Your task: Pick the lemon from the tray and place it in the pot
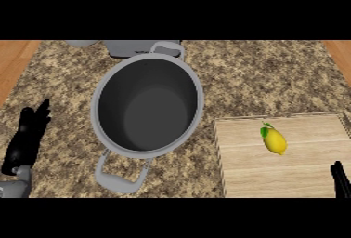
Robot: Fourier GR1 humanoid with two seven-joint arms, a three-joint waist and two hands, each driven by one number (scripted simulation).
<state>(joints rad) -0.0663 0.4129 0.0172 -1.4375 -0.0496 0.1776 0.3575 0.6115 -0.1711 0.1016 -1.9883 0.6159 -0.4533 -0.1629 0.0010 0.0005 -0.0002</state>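
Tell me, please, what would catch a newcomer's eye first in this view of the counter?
The big grey pot dominates the middle of the speckled counter, its dark inside holding nothing. To its right, a small yellow lemon lies on the pale wooden tray. The left hand rests open at the left edge, while only fingers of the right hand show at the lower right.

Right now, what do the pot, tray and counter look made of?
Pot: likely metal, grey rim and looped handles, dark matte inside. Tray: looks like pale wood, plank seams and grain, raised edge. Counter: speckled brown stone, probably granite; gloss hard to judge.
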